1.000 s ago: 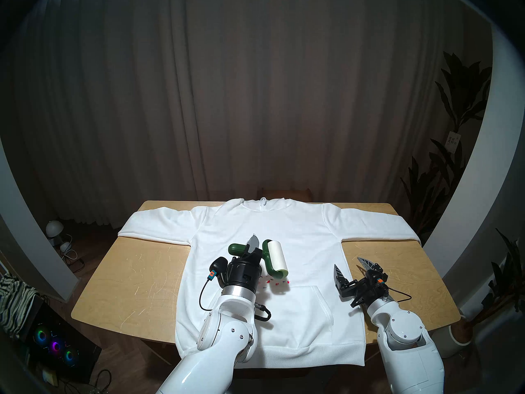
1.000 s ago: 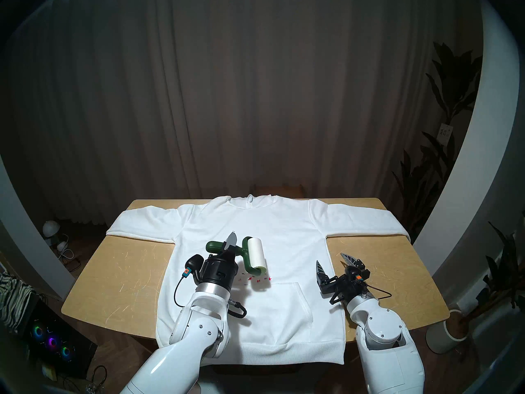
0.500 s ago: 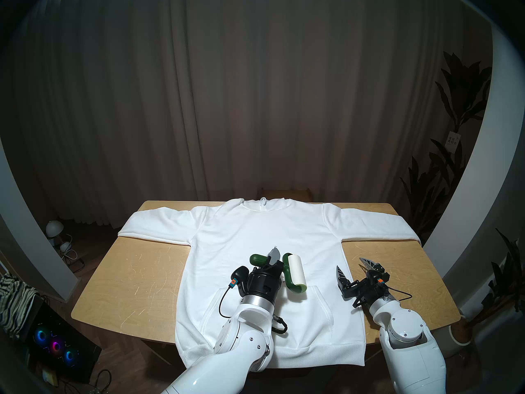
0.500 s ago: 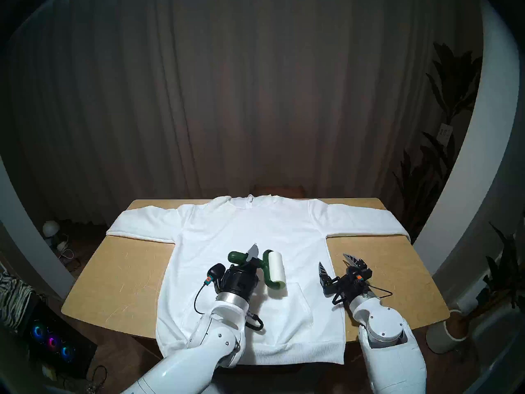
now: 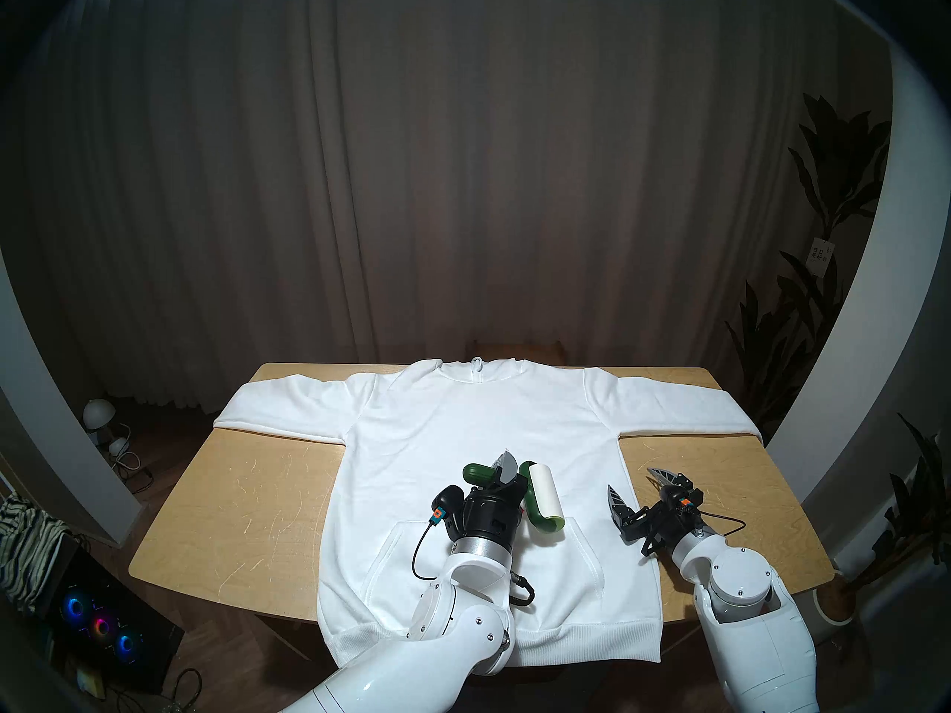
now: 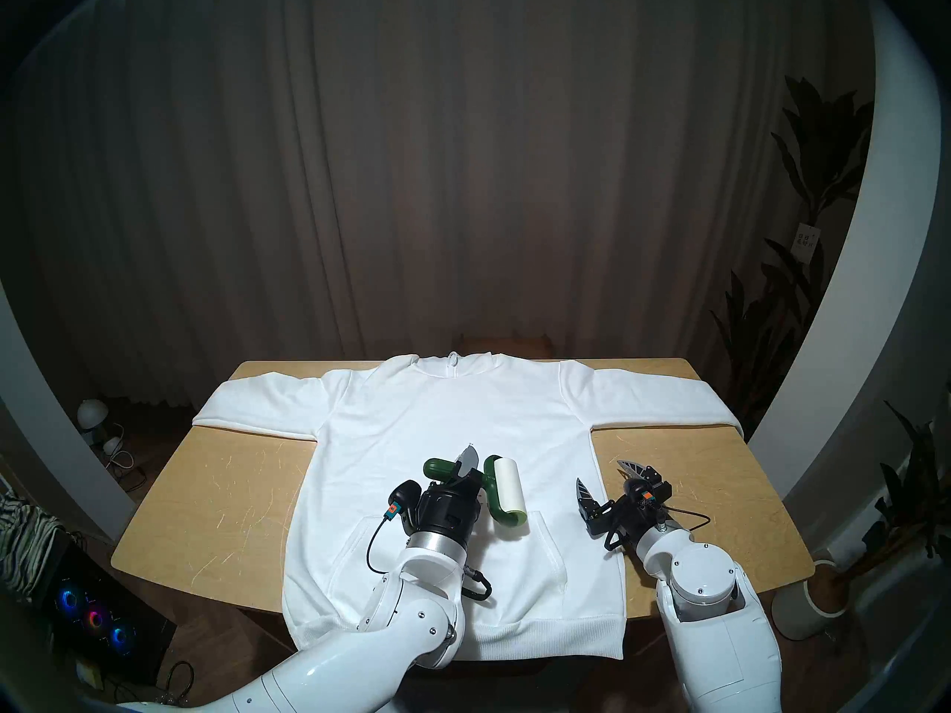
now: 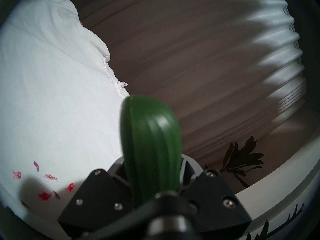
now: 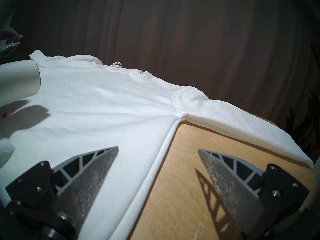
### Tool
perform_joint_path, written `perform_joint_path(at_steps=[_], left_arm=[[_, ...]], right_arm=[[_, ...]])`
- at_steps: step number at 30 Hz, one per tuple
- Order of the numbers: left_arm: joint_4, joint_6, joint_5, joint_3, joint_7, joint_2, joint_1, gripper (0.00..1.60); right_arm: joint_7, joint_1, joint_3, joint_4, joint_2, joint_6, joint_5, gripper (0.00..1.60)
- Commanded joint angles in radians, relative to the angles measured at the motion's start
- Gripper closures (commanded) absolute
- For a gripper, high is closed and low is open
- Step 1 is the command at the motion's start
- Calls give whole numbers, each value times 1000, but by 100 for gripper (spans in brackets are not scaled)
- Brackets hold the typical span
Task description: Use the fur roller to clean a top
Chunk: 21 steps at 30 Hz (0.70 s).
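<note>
Left gripper (image 5: 502, 472) clamped on dark green handle of fur roller (image 5: 545, 496); shifted rightward and lower across the chest versus a second ago, paper cylinder now low over or on the white top (image 5: 463, 418) at upper edge of kangaroo pocket, contact not resolvable. Red-pink bits (image 7: 45, 196) seen beside the gripper in left wrist view, hidden behind it from the head, so pickup judged unfinished. Right gripper (image 5: 635, 488) spread wide, empty, straddling side seam above table (image 5: 231, 511).
</note>
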Motion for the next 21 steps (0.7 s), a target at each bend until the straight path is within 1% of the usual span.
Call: perform_joint_path(at_steps=[1,3,5,8,10,11,13,15,21], left_arm=[[25,-65,61,40,6,-11,-68,160],[36,-71,84,46,11,-10,-73,160],[39,-78,78,53,16,-9,-79,160],[39,-72,96,51,29,-13,-81,160],[36,-60,115,51,61,-16,-84,160],[42,-50,152,58,113,-18,-92,160],[54,-31,161,58,149,-26,-96,160],[68,-32,190,67,182,-29,-104,160],[84,-18,198,74,207,-31,-112,160]], right_arm=[[0,-3,-1,-13,1,-3,-4,0],[2,-7,0,-17,0,-1,-2,0],[2,-11,-1,-24,0,0,-3,0],[2,-16,-2,-28,-4,0,-4,0],[3,-20,-5,-28,-4,-7,-6,0],[6,-22,-10,-26,1,-23,-12,0],[6,-26,-13,-29,0,-30,-16,0],[10,-28,-16,-28,1,-38,-15,0],[9,-31,-18,-34,-2,-42,-18,0]])
